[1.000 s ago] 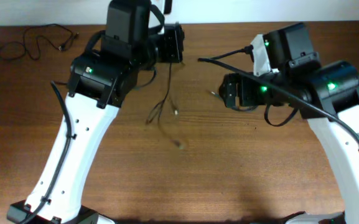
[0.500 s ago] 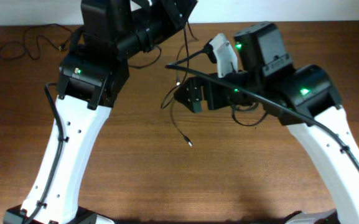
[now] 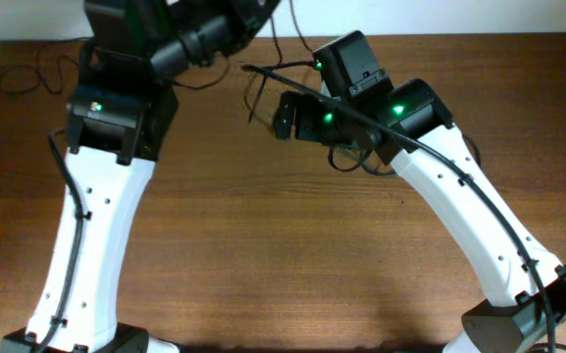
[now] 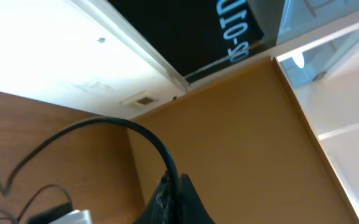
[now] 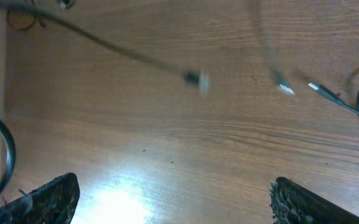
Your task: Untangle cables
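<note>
The cables are thin black strands. In the left wrist view my left gripper (image 4: 172, 184) is shut on one black cable (image 4: 114, 122), which arcs up and away to the left. Overhead, the left gripper (image 3: 263, 10) is raised at the back edge of the frame, and the strands (image 3: 254, 93) hang down from it. My right gripper (image 3: 279, 116) is open beside the hanging strands, right of them. In the right wrist view the right gripper (image 5: 176, 205) is wide open over bare wood, and blurred metal-tipped plugs (image 5: 198, 79) swing above the table ahead of it.
A separate thin black cable (image 3: 27, 71) lies coiled at the table's back left corner. Another plug and its cord (image 5: 328, 94) lie on the wood at the right of the right wrist view. A white wall runs behind the table.
My left arm has lifted the cables up and toward the back, raising their ends off the table. My right arm has swung left and back, up to the hanging strands, and has stayed open.
</note>
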Tool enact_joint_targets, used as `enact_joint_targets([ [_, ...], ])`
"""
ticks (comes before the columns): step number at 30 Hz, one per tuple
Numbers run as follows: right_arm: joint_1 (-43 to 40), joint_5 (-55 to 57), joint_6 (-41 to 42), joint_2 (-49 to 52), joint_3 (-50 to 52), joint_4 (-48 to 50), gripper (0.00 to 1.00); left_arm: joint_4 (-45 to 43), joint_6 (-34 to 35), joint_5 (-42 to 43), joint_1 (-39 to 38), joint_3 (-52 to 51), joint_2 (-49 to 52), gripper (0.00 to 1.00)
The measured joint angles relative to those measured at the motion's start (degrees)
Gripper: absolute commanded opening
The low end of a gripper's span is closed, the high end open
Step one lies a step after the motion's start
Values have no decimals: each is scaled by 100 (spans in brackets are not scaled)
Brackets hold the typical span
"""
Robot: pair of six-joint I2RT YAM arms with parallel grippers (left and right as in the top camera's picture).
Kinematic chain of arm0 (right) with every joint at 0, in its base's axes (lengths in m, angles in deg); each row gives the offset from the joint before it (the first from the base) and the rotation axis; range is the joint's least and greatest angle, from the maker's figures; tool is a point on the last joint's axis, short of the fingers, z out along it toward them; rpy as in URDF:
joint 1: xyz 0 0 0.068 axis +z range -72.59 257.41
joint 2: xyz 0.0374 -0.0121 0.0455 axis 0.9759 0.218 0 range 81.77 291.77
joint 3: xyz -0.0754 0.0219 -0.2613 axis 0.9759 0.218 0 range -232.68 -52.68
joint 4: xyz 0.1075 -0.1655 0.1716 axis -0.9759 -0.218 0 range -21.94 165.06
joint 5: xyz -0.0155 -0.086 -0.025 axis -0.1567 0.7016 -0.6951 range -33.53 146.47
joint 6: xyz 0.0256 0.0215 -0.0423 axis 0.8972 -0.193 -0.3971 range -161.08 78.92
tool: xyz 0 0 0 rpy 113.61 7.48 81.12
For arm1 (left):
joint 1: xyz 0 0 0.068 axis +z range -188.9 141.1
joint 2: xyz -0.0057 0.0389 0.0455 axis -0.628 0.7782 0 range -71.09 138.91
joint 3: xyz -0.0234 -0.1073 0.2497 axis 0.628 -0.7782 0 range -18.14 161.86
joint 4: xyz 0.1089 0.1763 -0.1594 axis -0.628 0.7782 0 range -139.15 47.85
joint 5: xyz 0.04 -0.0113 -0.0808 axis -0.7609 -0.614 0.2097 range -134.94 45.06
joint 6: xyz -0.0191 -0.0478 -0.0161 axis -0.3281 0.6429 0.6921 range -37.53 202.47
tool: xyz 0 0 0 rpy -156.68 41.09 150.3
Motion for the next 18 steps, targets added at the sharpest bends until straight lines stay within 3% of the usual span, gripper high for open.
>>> enact_joint_targets([
  [6,0,-282,68,-439,9,365,98,501,553,87,787,0,-39,0],
  [15,234,-754,181,-927,11,774,98,330,2118,107,791,0,-42,0],
  [18,560,-328,483,-927,11,833,98,326,2684,107,791,0,-42,0],
])
